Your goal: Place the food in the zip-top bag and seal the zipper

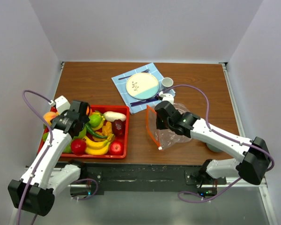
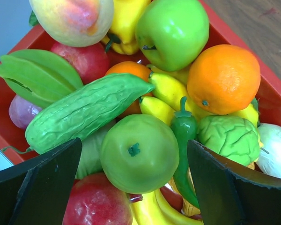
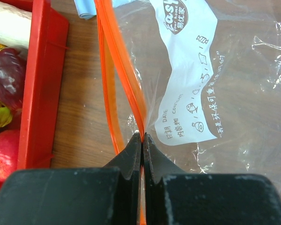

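Black fingers [image 2: 37, 187] of the left gripper [image 2: 134, 150] fill the bottom corners of the left wrist view, cropped by the frame edge and standing wide apart with nothing between them. A green apple [image 2: 139, 152] sits beneath the gap; whether the fingers touch it cannot be told. Around it in the pile of food lie a cucumber [image 2: 86, 110], an orange [image 2: 223, 78], a green pepper [image 2: 183, 140] and a peach [image 2: 70, 16], the peach cropped at the top. Bananas [image 2: 152, 213] are mostly uncovered, and a white vegetable [image 2: 276, 150] is cut by the right edge. All of it sits in the red tray [image 1: 128, 136] at the left of the table [image 1: 93, 84].

On the other side, the right gripper [image 3: 141, 138] has its jaws pressed together on the zipper [image 3: 119, 70] of the bag [image 3: 234, 117], which lies on the wood just right of the tray with no food in it. Two orange strips part beyond the grip, so the mouth is open there. From above, the right arm [image 1: 215, 136] hides much of the bag, and its clear film is hard to trace against the table. Farther back lie a napkin [image 1: 119, 82], plate [image 1: 142, 85] and cup [image 1: 167, 83]
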Robot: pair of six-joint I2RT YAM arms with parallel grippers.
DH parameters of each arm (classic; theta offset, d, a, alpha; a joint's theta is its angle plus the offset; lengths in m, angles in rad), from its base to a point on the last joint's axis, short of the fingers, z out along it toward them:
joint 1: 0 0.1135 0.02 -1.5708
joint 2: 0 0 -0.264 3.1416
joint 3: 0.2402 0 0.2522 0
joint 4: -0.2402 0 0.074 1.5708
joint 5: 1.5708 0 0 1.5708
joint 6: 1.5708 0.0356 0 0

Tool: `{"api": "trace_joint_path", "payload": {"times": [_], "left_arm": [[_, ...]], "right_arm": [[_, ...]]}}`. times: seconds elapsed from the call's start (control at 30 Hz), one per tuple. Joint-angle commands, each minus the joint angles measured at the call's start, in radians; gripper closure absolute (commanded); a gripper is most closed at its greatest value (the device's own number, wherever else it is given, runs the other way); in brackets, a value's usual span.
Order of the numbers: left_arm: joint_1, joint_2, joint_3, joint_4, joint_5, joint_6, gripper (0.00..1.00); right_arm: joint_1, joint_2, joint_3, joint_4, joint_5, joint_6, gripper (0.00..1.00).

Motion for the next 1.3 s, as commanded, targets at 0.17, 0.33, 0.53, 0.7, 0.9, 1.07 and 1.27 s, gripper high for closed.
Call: {"api": "trace_joint_path", "payload": {"times": [0.17, 0.33, 0.53, 0.7, 0.9, 1.07, 1.27], "left_arm": [[0.040, -0.005, -0.077, 0.096, 0.092, -0.046, 0.00], [0.053, 0.004, -0.104, 0.122, 0.105, -0.067, 0.00], [0.066, -0.011, -0.126, 0.153, 0.104, -0.058, 0.12], [0.066, -0.025, -0.092, 0.168, 0.121, -0.002, 0.45], [0.066, -0.074, -0.025, 0.197, 0.193, 0.110, 0.75], [0.066, -0.100, 0.007, 0.242, 0.321, 0.207, 0.83], [0.066, -0.140, 0.037, 0.348, 0.577, 0.315, 0.87]], "right_arm": [[0.001, 0.001, 0.000, 0.042, -0.019, -0.014, 1.00], [0.001, 0.002, 0.002, 0.039, -0.019, -0.016, 1.00], [0.001, -0.002, -0.003, 0.035, -0.019, -0.014, 1.00], [0.001, -0.004, 0.002, 0.033, -0.016, -0.012, 1.00], [0.001, 0.007, 0.022, 0.022, -0.007, -0.016, 1.00], [0.001, 0.013, 0.029, 0.022, 0.001, -0.014, 1.00], [0.001, 0.033, 0.045, 0.024, 0.001, -0.013, 1.00]]}}
